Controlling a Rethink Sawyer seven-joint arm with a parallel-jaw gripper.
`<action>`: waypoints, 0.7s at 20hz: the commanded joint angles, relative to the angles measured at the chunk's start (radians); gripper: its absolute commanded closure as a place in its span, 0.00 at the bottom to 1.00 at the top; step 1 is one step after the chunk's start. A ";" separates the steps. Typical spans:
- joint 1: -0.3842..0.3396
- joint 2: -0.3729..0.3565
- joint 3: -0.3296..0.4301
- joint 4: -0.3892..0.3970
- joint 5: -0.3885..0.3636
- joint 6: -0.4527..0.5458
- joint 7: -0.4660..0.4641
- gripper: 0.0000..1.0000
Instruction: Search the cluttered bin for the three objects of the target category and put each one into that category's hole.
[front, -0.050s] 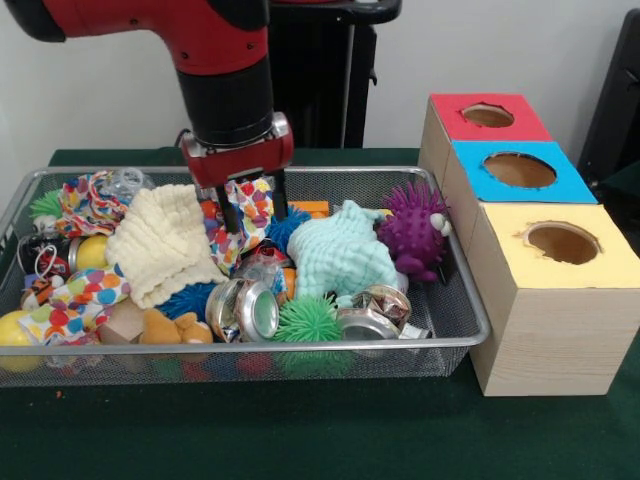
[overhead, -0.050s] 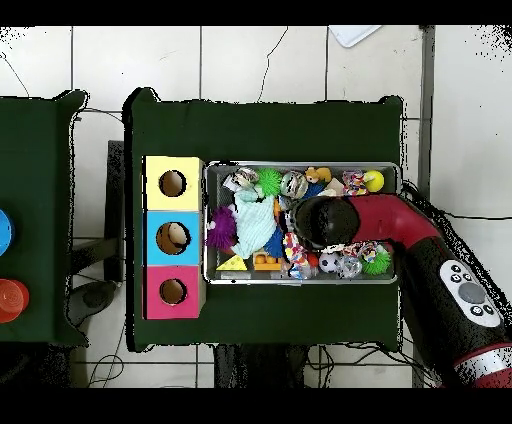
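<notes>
Fingers (front, -0.050s: 231, 208) are spread apart, lowered onto a colourful patterned cloth (front, -0.050s: 247, 212) inside the mesh bin (front, -0.050s: 455, 300), nothing gripped.

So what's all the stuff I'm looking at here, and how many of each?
Mesh bin: one, silver, on the green table.
Hole boxes: three, topped red, blue and yellow, beside the bin.
Cream cloth: one, middle left of the bin.
Mint cloth: one, centre right.
Purple spiky toy: one, at the end nearest the boxes.
Green spiky balls: two, front rim and back left corner.
Crushed cans: at least two, silver, front.
Patterned cloth: colourful, left.
Gripper: one, black fingers open, down among the clutter.
</notes>
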 joint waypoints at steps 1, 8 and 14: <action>-0.041 0.021 0.073 -0.086 -0.066 0.101 -0.370 0.00; -0.040 0.066 0.118 -0.140 -0.068 0.032 -0.384 0.00; -0.027 0.114 0.120 -0.222 -0.092 0.065 -0.437 0.00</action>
